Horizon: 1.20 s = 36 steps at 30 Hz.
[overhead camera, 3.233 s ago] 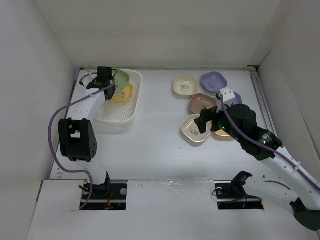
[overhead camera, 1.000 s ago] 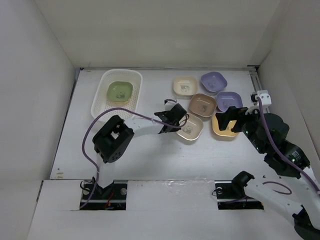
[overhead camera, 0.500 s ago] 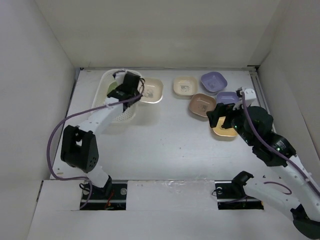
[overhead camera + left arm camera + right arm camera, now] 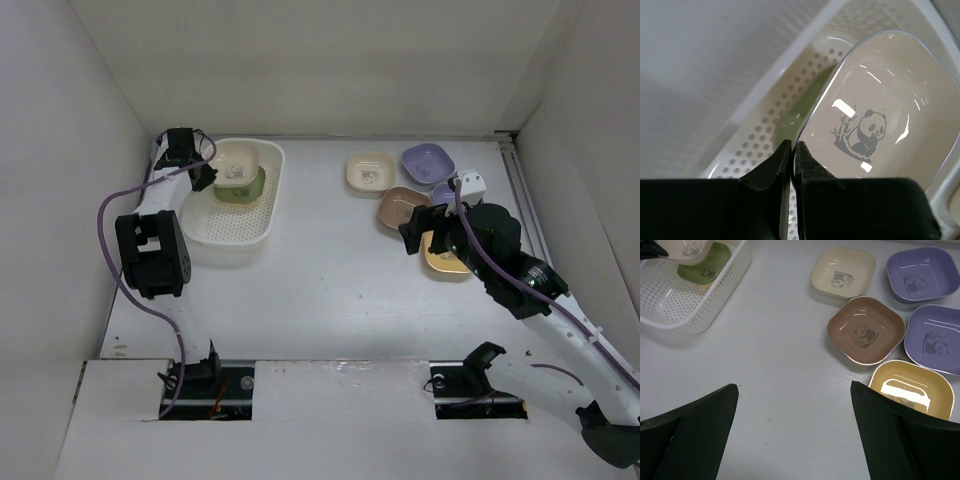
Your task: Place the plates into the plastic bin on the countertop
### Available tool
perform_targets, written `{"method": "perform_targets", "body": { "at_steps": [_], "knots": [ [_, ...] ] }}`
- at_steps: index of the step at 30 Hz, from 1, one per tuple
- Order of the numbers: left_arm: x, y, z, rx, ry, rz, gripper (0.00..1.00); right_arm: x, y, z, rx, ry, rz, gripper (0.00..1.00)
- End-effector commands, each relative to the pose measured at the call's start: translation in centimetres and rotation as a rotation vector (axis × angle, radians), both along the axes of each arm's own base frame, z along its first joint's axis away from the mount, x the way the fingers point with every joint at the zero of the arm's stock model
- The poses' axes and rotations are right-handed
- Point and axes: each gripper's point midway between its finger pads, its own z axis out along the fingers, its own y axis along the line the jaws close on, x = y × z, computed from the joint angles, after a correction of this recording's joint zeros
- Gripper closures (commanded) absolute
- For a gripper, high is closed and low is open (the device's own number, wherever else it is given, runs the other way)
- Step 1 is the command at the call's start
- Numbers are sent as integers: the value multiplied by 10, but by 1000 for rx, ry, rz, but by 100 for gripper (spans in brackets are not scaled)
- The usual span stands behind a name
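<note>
Over at ten o'clock on the countertop (image 4: pixel 320 290) stands one plastic bin (image 4: pixel 232 232), with three plates at it. A green plate (image 4: pixel 250 187) lies on a yellow plate in the bin toward the far end. A beige plate (image 4: pixel 236 158) hangs over it, overlapping it from the twelve o'clock side. The left gripper (image 4: pixel 207 170) has its jaws pinched shut on the beige plate's rim at nine o'clock. Its wrist view shows both fingers (image 4: pixel 775 165) pressed together on that edge and a panda print (image 4: pixel 862 132) in the dish's centre. Only a sliver of the green plate shows there, and whether the two dishes touch cannot be told.

Round at two o'clock, five plates lie on the countertop: one cream plate (image 4: pixel 370 172), a far lavender plate (image 4: pixel 428 160), a near lavender plate (image 4: pixel 935 340), one brown plate (image 4: pixel 403 207) and one yellow-orange plate (image 4: pixel 447 258). That makes eight plates counted in all.

The right gripper (image 4: pixel 425 232) hovers at the yellow-orange plate's ten o'clock edge, jaws spread wide and holding nothing.

From overhead, the right arm (image 4: pixel 500 250) covers most of the near lavender plate and part of the yellow-orange one. In the right wrist view, glare washes out the yellow-orange plate's centre and the frame's top edge cuts off the beige plate. Most of the yellow plate under the green one cannot be made out.
</note>
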Motion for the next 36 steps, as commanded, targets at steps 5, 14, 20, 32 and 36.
{"method": "perform_targets", "body": {
  "at_steps": [5, 14, 20, 32, 36],
  "knots": [
    [-3, 1, 14, 12, -29, -23, 93, 5, 7, 17, 39, -78, 39, 0],
    [-6, -27, 75, -2, -151, -90, 0, 4, 4, 17, 37, -80, 30, 0],
    [-30, -181, 132, 57, -290, -371, 0, 4, -23, 23, 42, -81, -105, 0],
    [-76, -407, 31, 96, -107, -629, 0, -18, -72, 47, 77, -101, -286, 0],
    [-79, -427, 7, 75, -87, -663, 3, -23, -71, 51, 94, -112, -267, 0]
  ]
}}
